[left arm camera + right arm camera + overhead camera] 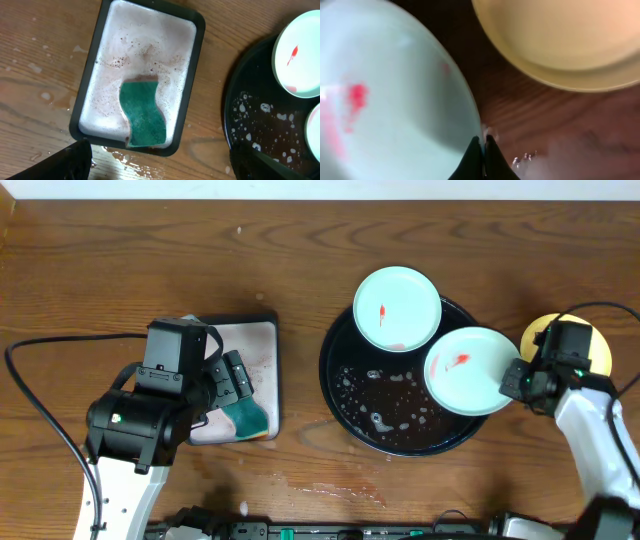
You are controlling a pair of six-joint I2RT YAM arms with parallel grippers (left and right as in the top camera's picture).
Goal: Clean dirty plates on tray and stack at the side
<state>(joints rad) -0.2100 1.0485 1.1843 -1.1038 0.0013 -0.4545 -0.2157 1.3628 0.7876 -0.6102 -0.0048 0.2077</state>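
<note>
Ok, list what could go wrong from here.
1. The right pincer grips the right-hand mint plate only by its thin rim. The plate may slip out and drop onto the wet black tray.
2. The yellow plate lies close beside that grip, so swinging the held plate outward could knock it.
3. The other mint plate sits close by on the tray and could get bumped.

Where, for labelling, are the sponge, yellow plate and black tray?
sponge point(144, 116), left wrist view, top face.
yellow plate point(560, 35), right wrist view, inner surface.
black tray point(350, 405), overhead view, bare wet floor.
</note>
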